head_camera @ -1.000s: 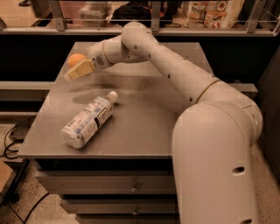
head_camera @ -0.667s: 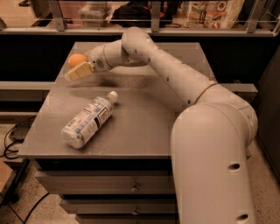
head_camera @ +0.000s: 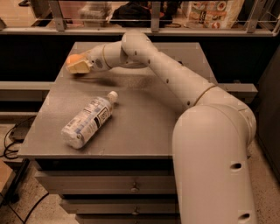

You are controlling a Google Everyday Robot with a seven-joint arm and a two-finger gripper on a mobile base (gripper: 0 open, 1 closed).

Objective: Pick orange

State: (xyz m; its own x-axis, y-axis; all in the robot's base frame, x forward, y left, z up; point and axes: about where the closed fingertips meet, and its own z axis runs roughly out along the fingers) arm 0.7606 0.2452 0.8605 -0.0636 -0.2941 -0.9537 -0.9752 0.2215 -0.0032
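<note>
The orange (head_camera: 72, 58) is a small round fruit at the far left of the grey table (head_camera: 140, 127), between the cream fingers (head_camera: 79, 67) of my gripper (head_camera: 77, 64). The gripper is closing on the orange, which is still on the table top, near the left edge. Most of the orange is hidden by the fingers. The arm reaches in from the lower right across the table.
A clear plastic bottle (head_camera: 87, 120) with a white cap lies on its side at the table's front left. The table has drawers below (head_camera: 131, 188). A rail and shelf with goods (head_camera: 210, 13) run behind it. Cables (head_camera: 11, 140) lie on the floor at left.
The gripper at the orange has shifted a little. The bottle has not moved.
</note>
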